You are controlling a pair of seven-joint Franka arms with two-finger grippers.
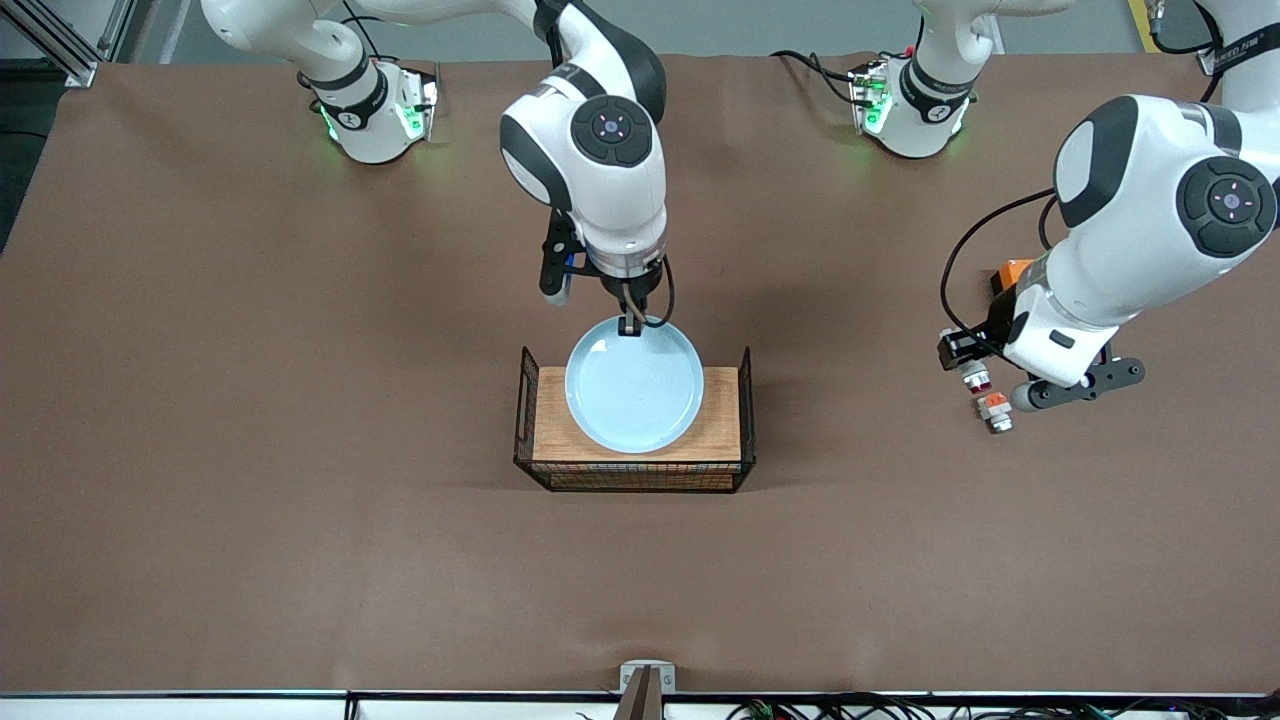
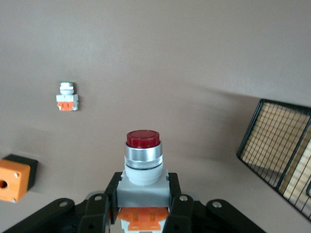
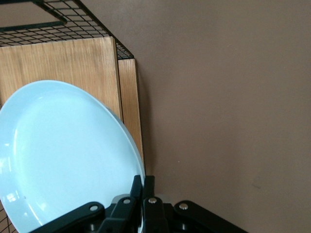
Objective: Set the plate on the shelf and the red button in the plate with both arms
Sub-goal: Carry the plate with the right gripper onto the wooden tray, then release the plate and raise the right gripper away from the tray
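The pale-blue plate (image 1: 634, 384) is held tilted over the wooden tray (image 1: 720, 420) at the table's middle. My right gripper (image 1: 630, 326) is shut on the plate's rim on the side toward the robots. In the right wrist view its fingers (image 3: 142, 187) pinch the rim of the plate (image 3: 68, 155). My left gripper (image 1: 968, 365) is shut on the red button (image 1: 976, 380) and holds it above the table toward the left arm's end. In the left wrist view the red button (image 2: 143, 162) stands between the gripper's fingers (image 2: 143, 196), red cap pointing away.
A similar white-orange part with a silver-white end (image 1: 996, 410) (image 2: 66, 96) lies on the table beside the left gripper. An orange box with a hole (image 1: 1012, 275) (image 2: 14, 177) lies under the left arm. The tray has black wire end walls (image 1: 527, 400) (image 2: 277, 145).
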